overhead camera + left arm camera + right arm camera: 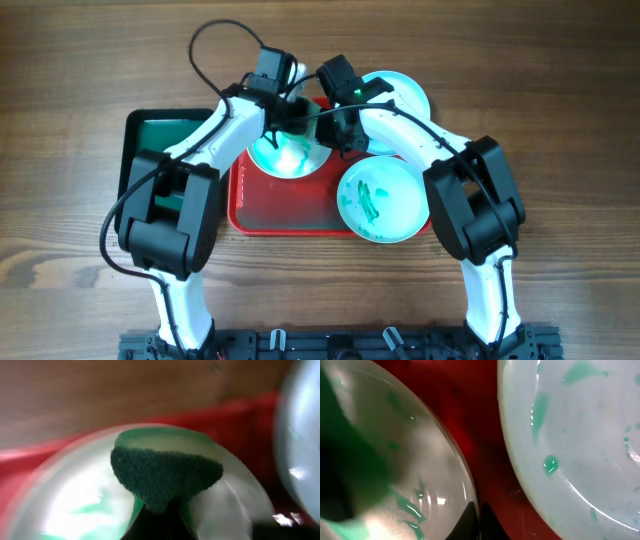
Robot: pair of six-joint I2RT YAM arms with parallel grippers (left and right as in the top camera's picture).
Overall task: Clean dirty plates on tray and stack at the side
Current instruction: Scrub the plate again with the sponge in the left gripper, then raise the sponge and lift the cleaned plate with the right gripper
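Three plates lie on the red tray (262,212). The left plate (285,158), smeared green, is under both grippers. My left gripper (283,125) is shut on a dark green sponge (165,477) pressed on that plate (75,500). My right gripper (335,135) is shut on the plate's right rim; in the right wrist view the fingers (479,522) pinch the rim of the plate (405,450). A second plate (380,200) with green streaks sits at the tray's front right (580,435). A third, pale turquoise plate (405,95) lies at the back right.
A smaller dark green tray (150,135) lies left of the red tray, partly under my left arm. A black cable (205,50) loops over the table behind the left gripper. Bare wooden table (560,90) surrounds the trays.
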